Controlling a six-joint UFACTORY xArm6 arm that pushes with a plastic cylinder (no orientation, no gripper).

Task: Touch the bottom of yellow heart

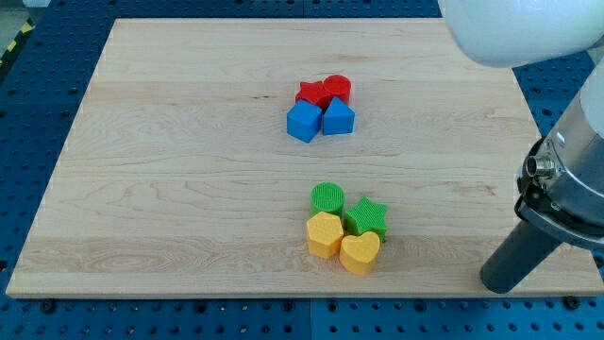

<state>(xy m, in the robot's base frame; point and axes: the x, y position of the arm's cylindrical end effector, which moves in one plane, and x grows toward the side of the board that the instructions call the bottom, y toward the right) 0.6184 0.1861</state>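
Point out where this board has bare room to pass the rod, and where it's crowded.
Bare: the board's whole left half, the band between the red star/blue cube cluster and the green cylinder, and the strip between the yellow heart and my tip. Crowded: both tight clusters, blocks touching.

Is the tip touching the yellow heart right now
No, my tip sits well off to the view's right of the yellow heart, bare board between them.
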